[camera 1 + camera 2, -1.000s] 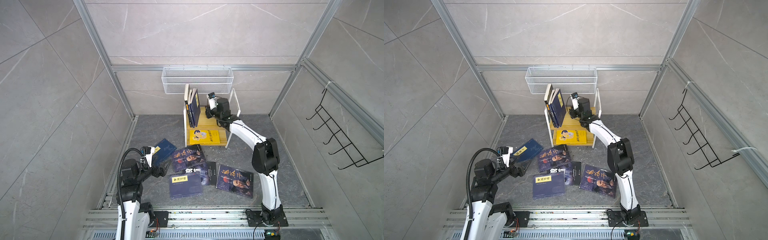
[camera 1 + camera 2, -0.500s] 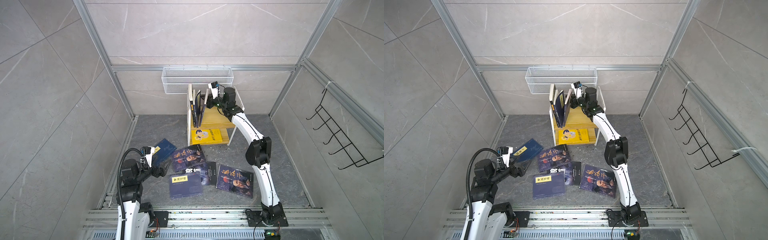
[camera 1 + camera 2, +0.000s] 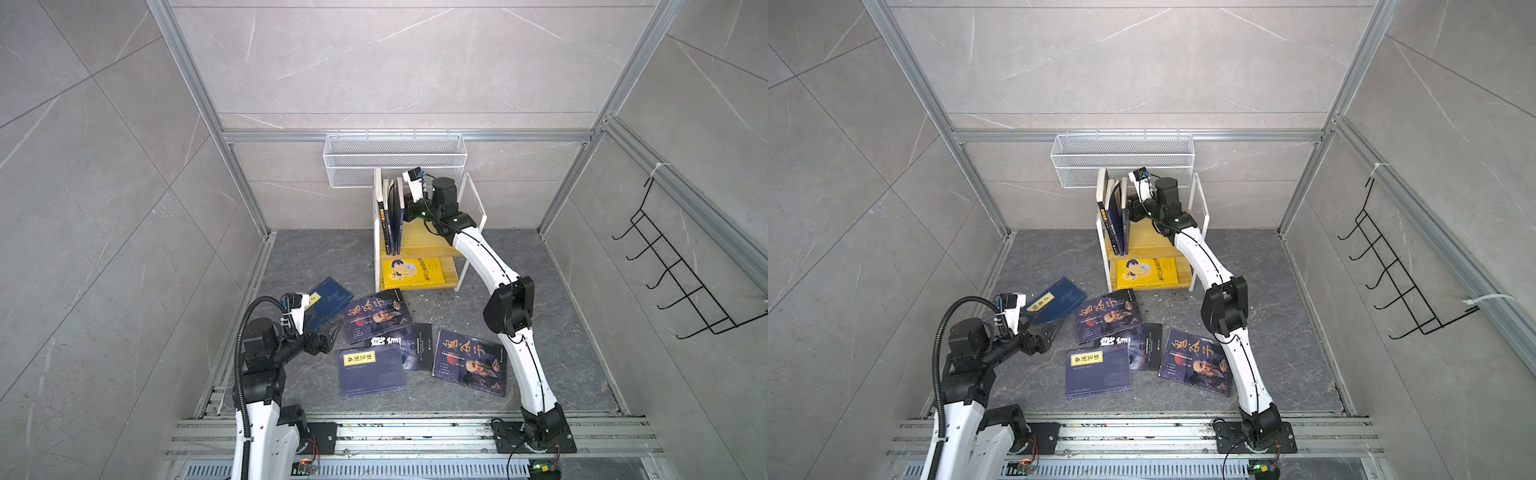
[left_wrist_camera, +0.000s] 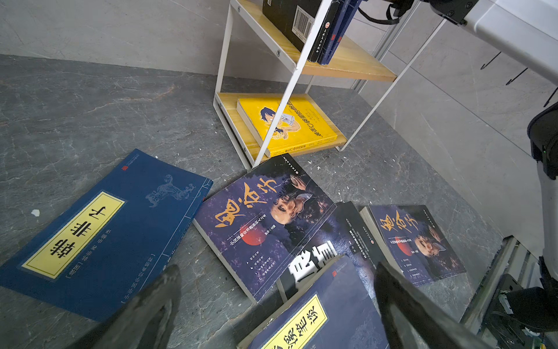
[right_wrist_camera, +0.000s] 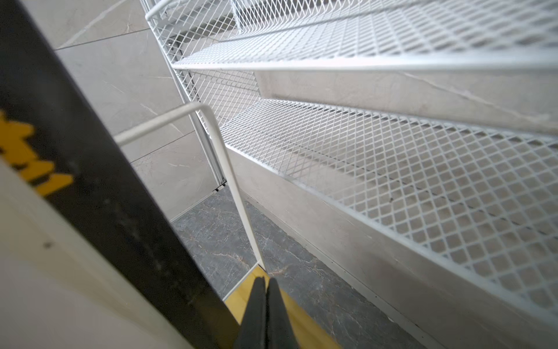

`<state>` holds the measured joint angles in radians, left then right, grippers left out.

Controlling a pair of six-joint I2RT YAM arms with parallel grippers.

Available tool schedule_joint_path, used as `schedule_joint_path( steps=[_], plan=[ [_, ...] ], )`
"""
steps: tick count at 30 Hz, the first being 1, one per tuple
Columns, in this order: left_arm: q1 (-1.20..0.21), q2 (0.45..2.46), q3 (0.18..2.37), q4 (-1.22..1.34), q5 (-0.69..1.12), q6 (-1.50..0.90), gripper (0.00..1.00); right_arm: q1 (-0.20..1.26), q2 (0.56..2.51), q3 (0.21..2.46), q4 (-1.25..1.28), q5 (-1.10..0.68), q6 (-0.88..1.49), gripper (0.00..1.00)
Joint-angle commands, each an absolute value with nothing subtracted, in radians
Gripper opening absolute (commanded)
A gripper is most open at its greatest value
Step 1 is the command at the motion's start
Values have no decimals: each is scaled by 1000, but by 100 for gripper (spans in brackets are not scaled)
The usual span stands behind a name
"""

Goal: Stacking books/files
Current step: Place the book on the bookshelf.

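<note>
**A:** On the shelf (image 3: 428, 239), upper middle of a top view, the upright books (image 3: 390, 216) stand at the top board's left end. We keep the right gripper (image 5: 266, 282), fingers pressed together on nothing, just beside their outer cover and push slowly so none topples.

**B:** Yes. A second ago they leaned more; now they stand straighter. Our left gripper (image 3: 329, 332), fingers wide apart, hangs unchanged over the five loose books (image 3: 376, 318) on the table (image 3: 291, 257), lower middle.
</note>
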<state>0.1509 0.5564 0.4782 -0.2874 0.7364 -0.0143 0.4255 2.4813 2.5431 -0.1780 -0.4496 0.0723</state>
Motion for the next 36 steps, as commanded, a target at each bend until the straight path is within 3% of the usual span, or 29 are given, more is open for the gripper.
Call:
schedule_joint_path(
  steps=[1, 11, 18, 27, 36],
  plan=[
    [149, 545, 483, -271, 747, 9, 100, 446, 2478, 2587, -259, -361, 40, 0],
    [148, 539, 485, -274, 746, 9, 100, 476, 2471, 2694, -393, -208, -17, 0],
    [147, 538, 483, -271, 747, 9, 100, 469, 2447, 2673, -373, -248, -46, 0],
    [144, 541, 491, -283, 731, -15, 100, 443, 2395, 2679, -420, -63, -23, 15],
    [144, 567, 504, -271, 699, -97, 100, 461, 2192, 2559, -440, -17, -1, 25]
  ],
)
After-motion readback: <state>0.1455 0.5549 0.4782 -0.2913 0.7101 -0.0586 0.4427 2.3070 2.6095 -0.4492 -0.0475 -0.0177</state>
